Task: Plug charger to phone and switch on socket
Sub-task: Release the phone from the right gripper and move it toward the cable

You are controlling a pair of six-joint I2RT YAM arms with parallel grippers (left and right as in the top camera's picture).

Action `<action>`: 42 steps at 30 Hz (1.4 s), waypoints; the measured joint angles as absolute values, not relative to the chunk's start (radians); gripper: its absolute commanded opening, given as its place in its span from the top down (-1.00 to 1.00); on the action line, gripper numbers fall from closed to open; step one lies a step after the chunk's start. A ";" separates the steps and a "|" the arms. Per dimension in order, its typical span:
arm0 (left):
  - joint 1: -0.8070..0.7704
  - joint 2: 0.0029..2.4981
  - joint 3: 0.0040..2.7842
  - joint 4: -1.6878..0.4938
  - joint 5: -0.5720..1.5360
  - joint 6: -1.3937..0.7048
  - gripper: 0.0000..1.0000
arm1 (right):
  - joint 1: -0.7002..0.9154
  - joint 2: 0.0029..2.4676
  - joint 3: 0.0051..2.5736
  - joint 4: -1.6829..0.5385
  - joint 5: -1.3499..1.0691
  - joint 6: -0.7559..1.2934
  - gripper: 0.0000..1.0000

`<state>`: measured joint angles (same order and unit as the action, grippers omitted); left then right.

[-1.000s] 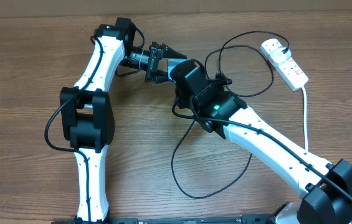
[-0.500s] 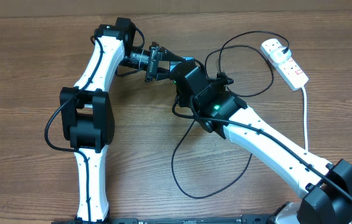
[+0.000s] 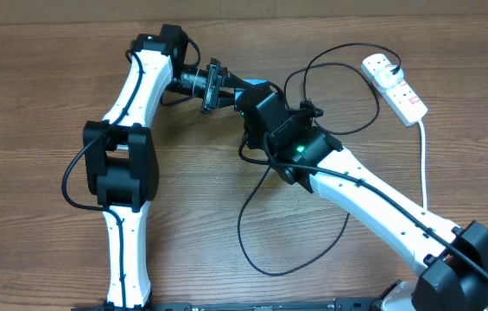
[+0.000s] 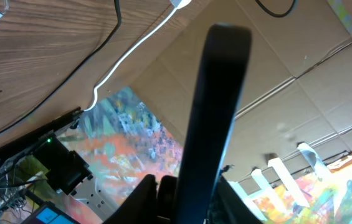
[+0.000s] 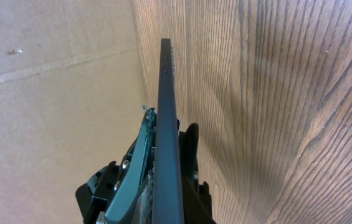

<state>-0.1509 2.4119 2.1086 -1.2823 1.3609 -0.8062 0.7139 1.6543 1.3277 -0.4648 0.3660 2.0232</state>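
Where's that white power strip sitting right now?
In the overhead view, the white power strip lies near the table's far right corner, beyond the right arm, with the black cable looping just left of it.

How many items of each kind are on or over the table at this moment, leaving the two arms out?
thin black-edged smartphone: 1
white oblong power strip: 1
long thin black charger cable: 1
Total: 3

The table (image 3: 36, 104) is matt grained wood, the socket (image 3: 395, 85) smooth white plastic.
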 measured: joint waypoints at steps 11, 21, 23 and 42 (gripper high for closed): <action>-0.151 2.412 2.109 -1.283 1.353 -0.807 0.92 | 0.707 1.654 1.328 -0.456 0.354 2.023 0.23; -0.151 2.412 2.109 -1.280 1.291 -0.781 0.92 | 0.709 1.652 1.328 -0.457 0.327 1.728 -1.00; -0.150 2.412 2.109 -1.261 1.274 -0.727 0.92 | 0.709 1.639 1.328 -0.465 0.321 1.610 -1.00; -0.137 2.287 2.108 -1.296 0.841 -0.208 0.92 | 0.469 1.386 1.345 -0.883 -0.080 0.698 -1.00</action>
